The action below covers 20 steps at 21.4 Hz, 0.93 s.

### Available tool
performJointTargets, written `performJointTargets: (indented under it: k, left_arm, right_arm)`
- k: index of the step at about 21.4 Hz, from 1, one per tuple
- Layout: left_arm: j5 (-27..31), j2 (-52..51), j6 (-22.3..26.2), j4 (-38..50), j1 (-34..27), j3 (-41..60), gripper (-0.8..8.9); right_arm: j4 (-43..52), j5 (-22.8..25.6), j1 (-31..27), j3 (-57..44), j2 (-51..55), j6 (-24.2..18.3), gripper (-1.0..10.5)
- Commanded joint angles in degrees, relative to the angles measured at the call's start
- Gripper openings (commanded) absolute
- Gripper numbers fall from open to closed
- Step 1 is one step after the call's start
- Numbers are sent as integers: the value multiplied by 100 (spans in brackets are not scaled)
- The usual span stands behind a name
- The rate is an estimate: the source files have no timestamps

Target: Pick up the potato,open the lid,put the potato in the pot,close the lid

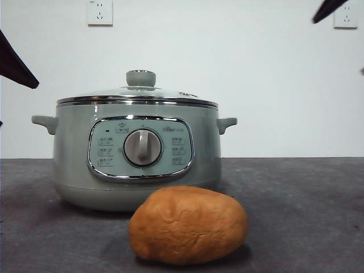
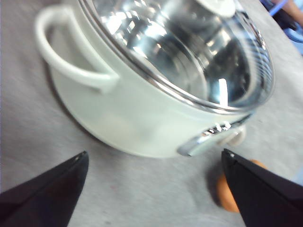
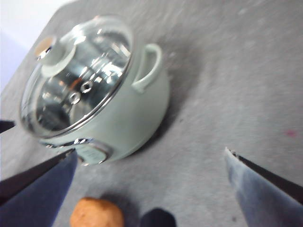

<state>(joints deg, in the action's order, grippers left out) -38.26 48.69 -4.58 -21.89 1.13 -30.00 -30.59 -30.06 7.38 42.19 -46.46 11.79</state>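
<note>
Potato (image 1: 188,226) sits on the grey tabletop (image 1: 301,216), just in front of the pot (image 1: 136,153), not touching any tool. Lid (image 1: 139,91) seated on the pot. Left tool (image 2: 154,163) above the pot's handle side, jaws apart, empty. Right tool (image 3: 149,156) also spread, empty, above bare tabletop beside the pot.
</note>
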Motion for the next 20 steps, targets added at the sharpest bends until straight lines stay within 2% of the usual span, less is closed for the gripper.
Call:
performJointTargets:
  k: [1,3,4,5,6,7,12,17,20]
  left_arm:
    - [-157,48,-37,4,-7,-11,471]
    - [-166,46,-35,11,-7,-11,473]
    - [-166,46,-35,2,-7,-11,485]
    - [-166,46,-35,-26,-7,-11,552]
    - [-164,46,-35,-66,-7,-11,615]
    - [-168,46,-37,-125,-7,-15,659]
    - [-177,46,-92,-527,-4,-162,661]
    - [-55,46,-31,-1161,-4,-691,661]
    - [-61,46,-26,-1445,-4,-1010,661]
  right_arm:
    - [13,-39,365,127,-409,0,573]
    - [7,-37,774,254,-874,-2,609]
    - [2,-33,973,315,-1099,-2,701]
    - [-17,20,1191,391,-1333,-4,810]
    - [-101,138,1377,472,-1510,-42,849]
    - [-216,293,1622,573,-1714,-177,851]
    - [-739,789,2588,1036,-2341,-734,851]
    - [-944,1510,3458,1165,-2583,-1320,850]
    - [-970,1794,3871,1165,-2747,-1405,850]
